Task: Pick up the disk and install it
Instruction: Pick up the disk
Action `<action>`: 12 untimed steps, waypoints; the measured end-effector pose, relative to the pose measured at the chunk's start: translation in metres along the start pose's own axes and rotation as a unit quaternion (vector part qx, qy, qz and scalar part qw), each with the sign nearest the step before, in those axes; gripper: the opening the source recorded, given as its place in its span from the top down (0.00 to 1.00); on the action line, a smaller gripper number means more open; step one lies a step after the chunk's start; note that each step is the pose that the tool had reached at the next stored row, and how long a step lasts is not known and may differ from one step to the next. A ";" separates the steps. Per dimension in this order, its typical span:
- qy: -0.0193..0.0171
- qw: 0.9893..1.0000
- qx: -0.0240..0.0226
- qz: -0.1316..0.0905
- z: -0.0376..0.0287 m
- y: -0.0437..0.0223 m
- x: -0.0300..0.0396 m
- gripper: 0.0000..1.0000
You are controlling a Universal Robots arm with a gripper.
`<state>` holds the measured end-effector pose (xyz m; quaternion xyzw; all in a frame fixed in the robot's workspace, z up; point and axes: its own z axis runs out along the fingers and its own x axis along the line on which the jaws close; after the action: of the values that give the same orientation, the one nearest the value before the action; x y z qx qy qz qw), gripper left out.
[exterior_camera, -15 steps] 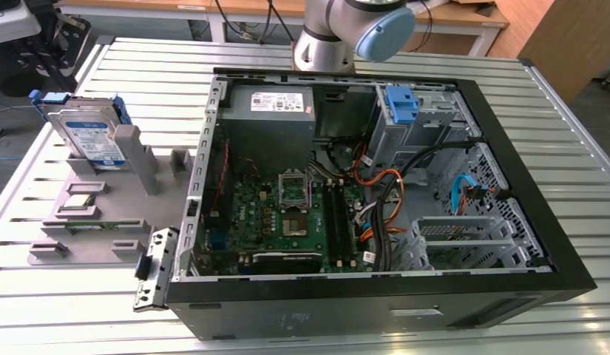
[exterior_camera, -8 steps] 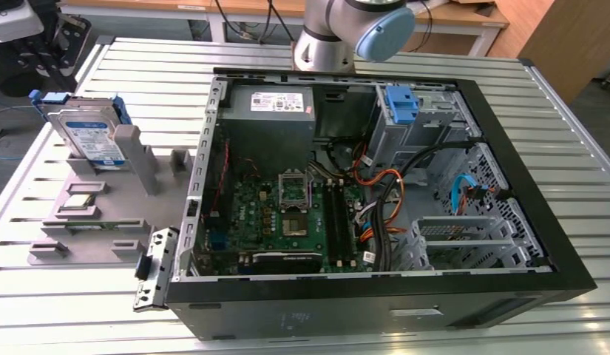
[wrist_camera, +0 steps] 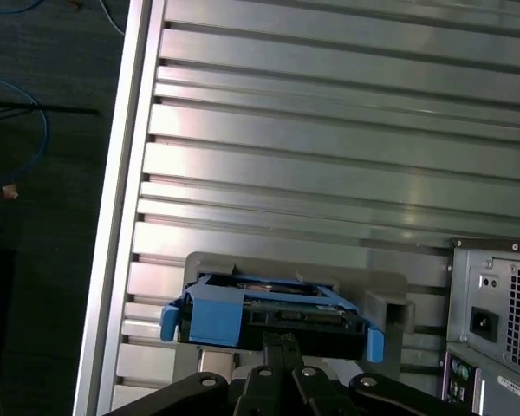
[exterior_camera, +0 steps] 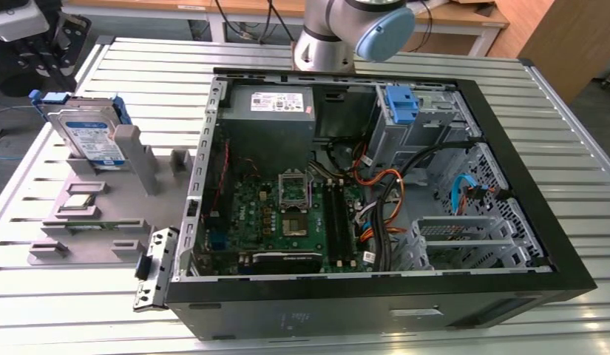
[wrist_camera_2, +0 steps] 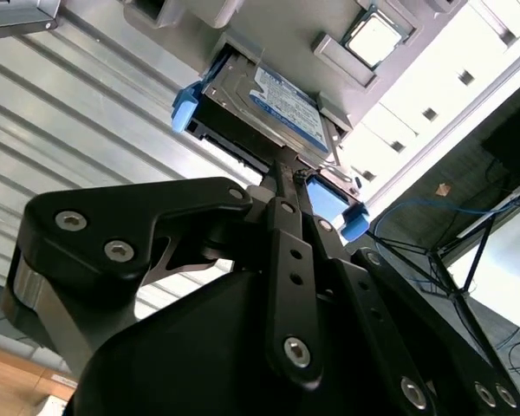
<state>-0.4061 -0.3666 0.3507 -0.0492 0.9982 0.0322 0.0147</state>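
**Item:** disk (exterior_camera: 88, 137).

**Location:** stands on end in a slot of the grey stand (exterior_camera: 137, 159) on the slatted metal desk (exterior_camera: 551, 96), at the exterior view's left. It is well apart from the open computer case (exterior_camera: 502, 285) and not yet lifted.

**Jaws:** black and drawn narrow, tips nearly together, lined up with the disk's upper edge in both wrist views. Whether they touch it cannot be told.

**Hazards, as judged:**
- Jaws this narrow would likely butt against the carrier rather than straddle it, tilting the disk in its slot.
- A hold on the blue plastic alone may flex or slip.
- A pull off the slot's line could jam the disk or drag the stand along.
- Inside the case, loose orange and black cables (exterior_camera: 384, 196) near the drive cage (exterior_camera: 423, 129) could snag a carried disk.

**Appearance:** flat silver metal rectangle with a blue-and-white label on one face. A blue plastic carrier frames the edges, with tabs (wrist_camera_2: 184, 106) jutting at the ends. A dark connector strip runs along the edge toward the jaws.
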 end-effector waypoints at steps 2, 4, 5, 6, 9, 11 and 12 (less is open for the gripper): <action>0.000 1.000 -0.001 -0.008 0.0000 0.0000 0.0000 0.90; 0.001 1.000 -0.001 -0.014 0.0000 0.0000 0.0000 0.90; 0.001 1.000 -0.001 -0.016 0.0000 0.0000 0.0000 0.90; 0.001 1.000 -0.001 -0.019 0.0000 0.0000 0.0000 0.90; 0.001 1.000 -0.001 -0.024 0.0000 0.0000 0.0000 0.90; 0.001 1.000 -0.001 -0.024 0.0000 0.0000 0.0000 0.90; 0.001 1.000 -0.001 -0.024 0.0000 0.0000 0.0000 0.90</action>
<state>-0.4062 -0.3667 0.3506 -0.0733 0.9967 0.0331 0.0147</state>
